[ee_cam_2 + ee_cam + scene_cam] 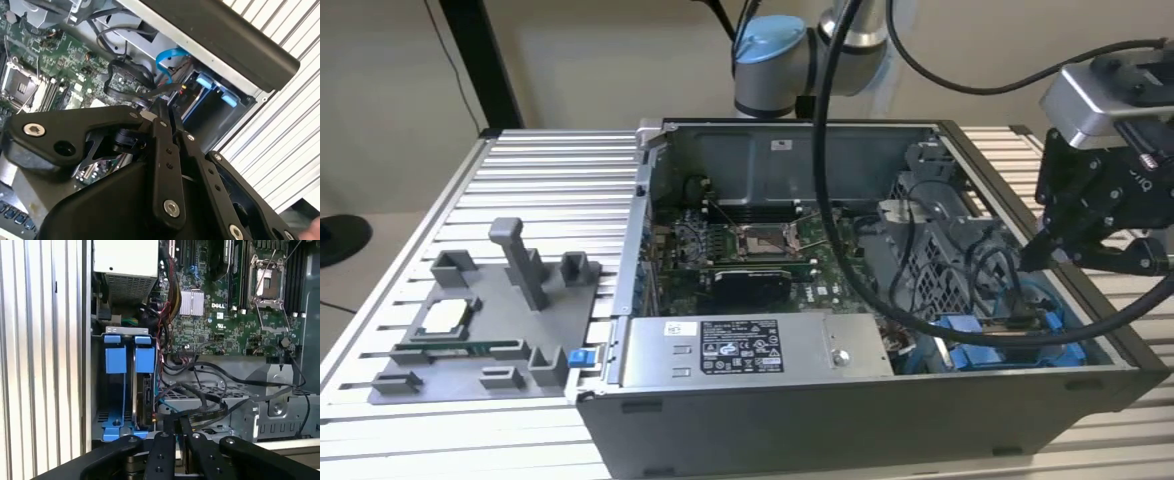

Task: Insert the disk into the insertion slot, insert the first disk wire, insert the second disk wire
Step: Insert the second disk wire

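My gripper (pixel 1043 252) hangs over the open case's corner at the exterior view's right, above the insertion slot (pixel 981 335). Its fingers (pixel 176 432) are shut, and a flat black disk wire (pixel 200 415) runs up into their tips in both wrist views (pixel 150 91). In the first wrist view the insertion slot (pixel 116 390) is a grey cage with blue rails. The disk (pixel 146 397) stands on edge inside it under a blue carrier tab (pixel 145 359), with only its dark edge visible. A thin blue wire (pixel 167 57) loops beside the slot.
The grey power-supply box (pixel 734 350) lies along the case's front wall, and the motherboard (pixel 747 250) sits behind it. A grey fixture tray (pixel 467 330) with upright posts rests on the slatted table (pixel 547 190) at the exterior view's left. Thick black cables (pixel 825 150) hang over the case.
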